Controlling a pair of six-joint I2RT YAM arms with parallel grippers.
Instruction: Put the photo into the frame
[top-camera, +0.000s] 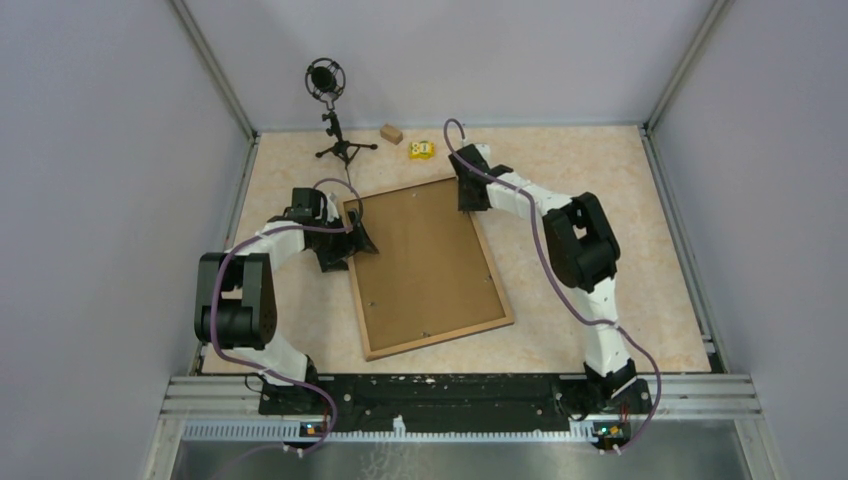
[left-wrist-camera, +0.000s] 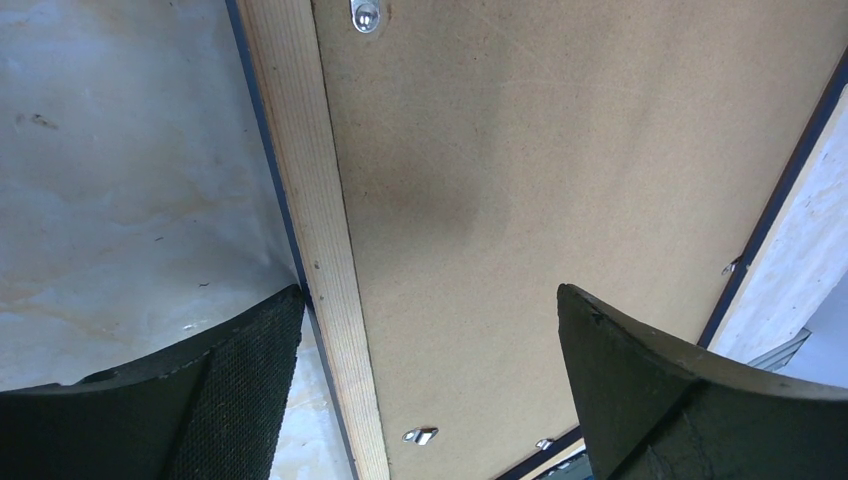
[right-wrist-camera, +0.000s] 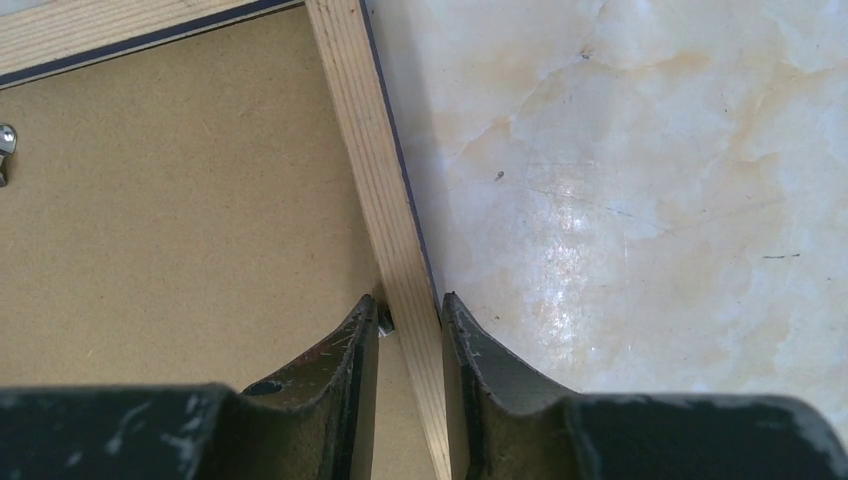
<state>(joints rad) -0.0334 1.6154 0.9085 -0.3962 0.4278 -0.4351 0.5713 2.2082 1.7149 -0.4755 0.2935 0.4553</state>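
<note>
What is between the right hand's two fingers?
The frame's light wood rim runs right between them. The right wrist view shows it.

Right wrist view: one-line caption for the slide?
Right gripper closed on the light-wood rim of the frame, brown backing board on one side, marbled table on the other.

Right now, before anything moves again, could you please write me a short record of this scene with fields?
frame: flat on the table, light wood side up, brown board inside it
photo: not visible in any view
left gripper: open, fingers either side of the frame's left rim
right gripper: closed on the rim near the far right corner
other things: microphone, wooden block, yellow object at the far edge
</note>
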